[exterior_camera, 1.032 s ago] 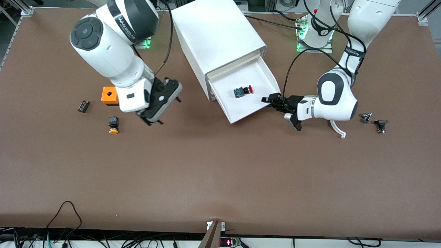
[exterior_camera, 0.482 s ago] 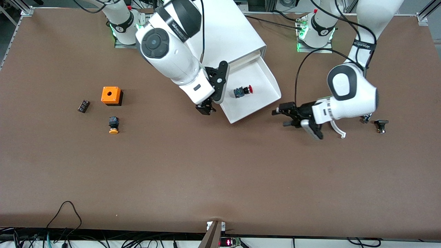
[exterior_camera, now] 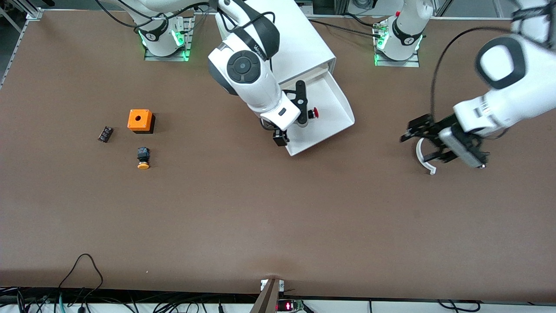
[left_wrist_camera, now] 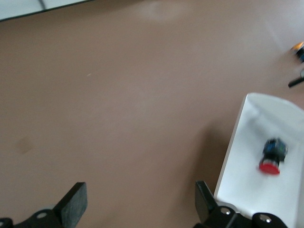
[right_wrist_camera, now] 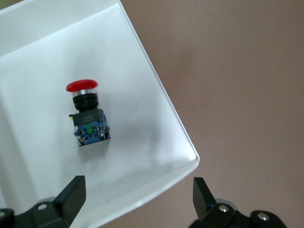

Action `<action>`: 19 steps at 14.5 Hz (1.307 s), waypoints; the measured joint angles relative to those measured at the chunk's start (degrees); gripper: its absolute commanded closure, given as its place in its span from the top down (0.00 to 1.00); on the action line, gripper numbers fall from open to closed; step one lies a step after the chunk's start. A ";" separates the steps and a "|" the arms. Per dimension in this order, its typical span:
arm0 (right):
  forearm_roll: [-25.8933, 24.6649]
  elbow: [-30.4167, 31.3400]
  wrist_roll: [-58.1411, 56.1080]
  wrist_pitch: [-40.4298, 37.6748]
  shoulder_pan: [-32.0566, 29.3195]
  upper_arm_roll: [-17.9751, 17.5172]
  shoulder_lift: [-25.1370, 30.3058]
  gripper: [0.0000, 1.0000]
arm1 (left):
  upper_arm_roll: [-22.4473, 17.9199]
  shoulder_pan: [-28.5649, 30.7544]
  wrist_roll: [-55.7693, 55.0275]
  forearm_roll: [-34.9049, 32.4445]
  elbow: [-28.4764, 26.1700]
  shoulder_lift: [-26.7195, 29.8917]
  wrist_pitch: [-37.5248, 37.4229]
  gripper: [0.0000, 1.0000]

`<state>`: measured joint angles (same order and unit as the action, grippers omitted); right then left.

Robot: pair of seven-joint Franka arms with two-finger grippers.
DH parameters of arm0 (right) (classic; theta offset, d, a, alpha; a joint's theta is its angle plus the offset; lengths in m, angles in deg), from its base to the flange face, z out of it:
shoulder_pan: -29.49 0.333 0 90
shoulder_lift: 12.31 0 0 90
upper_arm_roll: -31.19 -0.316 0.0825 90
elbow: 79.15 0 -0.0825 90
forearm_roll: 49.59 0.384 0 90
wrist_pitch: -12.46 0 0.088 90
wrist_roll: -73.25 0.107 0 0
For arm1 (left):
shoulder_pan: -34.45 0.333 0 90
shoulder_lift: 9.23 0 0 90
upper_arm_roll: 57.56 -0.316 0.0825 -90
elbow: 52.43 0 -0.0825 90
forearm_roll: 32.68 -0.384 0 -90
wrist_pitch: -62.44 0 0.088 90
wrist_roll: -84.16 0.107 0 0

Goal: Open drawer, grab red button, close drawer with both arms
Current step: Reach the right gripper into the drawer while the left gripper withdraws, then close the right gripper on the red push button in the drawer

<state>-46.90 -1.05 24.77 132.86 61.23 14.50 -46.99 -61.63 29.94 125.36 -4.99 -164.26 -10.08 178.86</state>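
The drawer (exterior_camera: 334,108) stands pulled out of the white cabinet (exterior_camera: 278,39). The red-capped button (exterior_camera: 313,114) lies on its side inside it. My right gripper (exterior_camera: 292,124) hangs open and empty over the drawer's front corner. In the right wrist view the gripper (right_wrist_camera: 137,194) straddles the front rim of the drawer (right_wrist_camera: 38,76), with the button (right_wrist_camera: 85,114) a little way off. My left gripper (exterior_camera: 415,147) is open and empty over bare table toward the left arm's end. The left wrist view shows this gripper (left_wrist_camera: 140,199) apart from the drawer (left_wrist_camera: 247,190) and the button (left_wrist_camera: 271,156).
An orange box with a hole (exterior_camera: 140,120), an orange-yellow-capped button (exterior_camera: 143,158) and a small black part (exterior_camera: 105,134) lie toward the right arm's end. A white curved piece (exterior_camera: 422,157) lies on the table under my left gripper.
My right arm has swung from beside the orange box to over the open drawer. My left gripper has drawn away from the drawer's front corner toward the left arm's end.
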 measured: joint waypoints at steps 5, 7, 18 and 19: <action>-2.36 -0.07 -0.15 3.04 2.26 1.74 -2.34 1.00 | 0.57 -0.96 -24.81 -22.86 8.80 6.33 -18.36 1.00; -2.68 -0.08 -0.15 3.34 2.98 1.80 -2.66 1.00 | 2.23 -1.84 -34.72 -26.21 9.61 6.70 -21.81 1.00; -3.95 -0.10 -0.15 3.56 6.22 1.89 -3.46 1.00 | 1.52 0.16 -38.26 -26.58 11.73 3.41 -22.31 1.00; -3.96 -0.10 -0.15 3.43 6.22 1.93 -3.47 1.00 | 1.52 0.30 -38.26 -26.59 12.08 3.18 -22.31 1.00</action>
<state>-50.86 -1.15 24.62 136.29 67.45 16.43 -50.46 -60.11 30.25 87.10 -31.58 -152.18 -6.91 156.55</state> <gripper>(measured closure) 0.000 0.000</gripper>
